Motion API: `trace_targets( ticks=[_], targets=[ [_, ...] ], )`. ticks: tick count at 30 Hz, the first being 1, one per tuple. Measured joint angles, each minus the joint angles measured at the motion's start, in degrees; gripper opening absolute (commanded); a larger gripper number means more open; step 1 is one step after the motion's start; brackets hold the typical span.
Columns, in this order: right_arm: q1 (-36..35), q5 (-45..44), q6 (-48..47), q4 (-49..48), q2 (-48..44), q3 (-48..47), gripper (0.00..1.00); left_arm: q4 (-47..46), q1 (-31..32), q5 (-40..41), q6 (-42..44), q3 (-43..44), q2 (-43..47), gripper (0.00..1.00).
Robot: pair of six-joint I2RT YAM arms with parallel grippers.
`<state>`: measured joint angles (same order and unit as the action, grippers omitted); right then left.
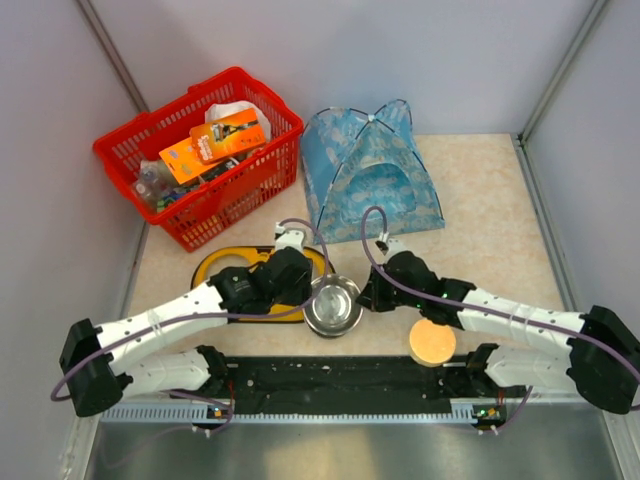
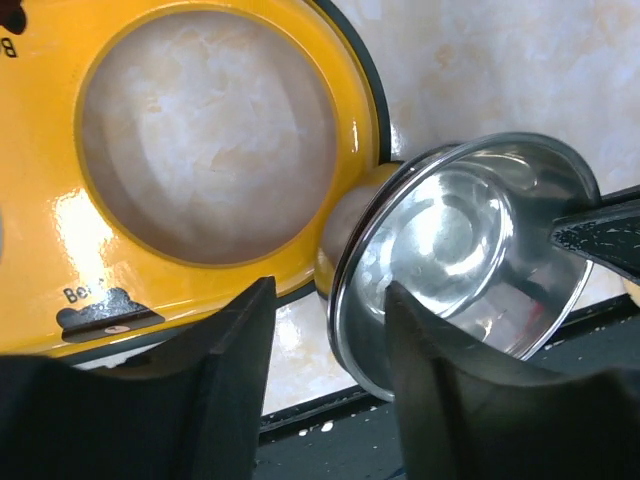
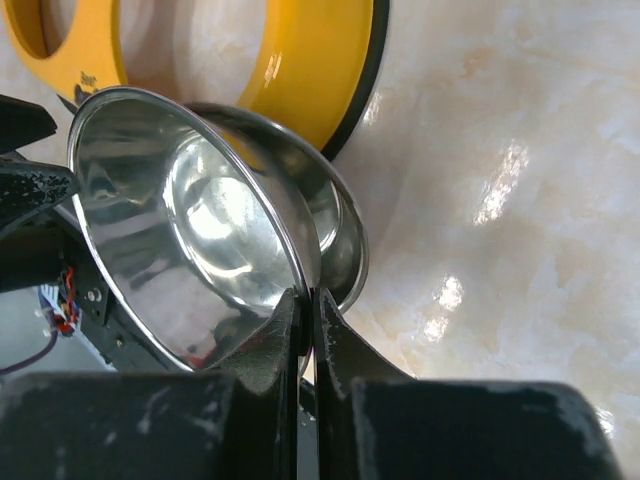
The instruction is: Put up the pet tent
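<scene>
Two arms meet over a steel bowl (image 1: 333,305) at the near middle of the table (image 1: 480,190), well apart from the pet tent (image 1: 370,175). The tent stands upright at the far side of the table, just right of the red basket (image 1: 205,160); whether they touch, cannot tell. Its arched doorway faces the arms and its dark poles cross at the peak.

Right gripper (image 3: 308,295) is clamped on the bowl's thin rim, jaws nearly meeting with only the metal between them. The bowl is tilted up on edge. A second bowl (image 3: 340,230) of the same metal lies under it.

Left gripper (image 2: 330,290) has its jaws about half open, nothing pinched. In the left wrist view the tilted bowl's rim crosses the gap between the two black fingers (image 2: 225,370). Contact with either finger is unclear.

Yellow stand (image 1: 222,268) with round holes lies flat just left of the bowls, partly under the left arm. An orange disc (image 1: 432,343) sits near the right arm, on the near side. The basket is full of mixed packaged items.
</scene>
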<state>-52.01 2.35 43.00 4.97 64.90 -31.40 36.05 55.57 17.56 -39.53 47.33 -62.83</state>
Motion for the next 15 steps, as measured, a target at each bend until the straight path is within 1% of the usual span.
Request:
trace_targets(
  ticks=[3, 5, 10, 15],
  targets=[
    [0.0, -1.77, 0.02, 2.75, -2.1, -1.53, 0.0, -0.04, 0.0, 1.44, -0.9, -0.33, 2.05, 0.61],
    [0.0, -3.26, 0.07, 4.5, -3.52, -2.91, 0.0, -0.26, 0.0, 2.1, -1.2, -1.03, 3.72, 0.61],
    [-0.04, -7.04, 0.24, 7.54, -6.95, -5.35, 0.0, -2.36, 0.0, 2.6, -2.49, -3.63, 6.29, 0.6],
    [-0.15, -10.16, 1.46, 9.88, -7.3, -5.53, 0.0, -7.06, 0.0, 0.9, -3.17, -6.51, 7.21, 0.61]
  ],
)
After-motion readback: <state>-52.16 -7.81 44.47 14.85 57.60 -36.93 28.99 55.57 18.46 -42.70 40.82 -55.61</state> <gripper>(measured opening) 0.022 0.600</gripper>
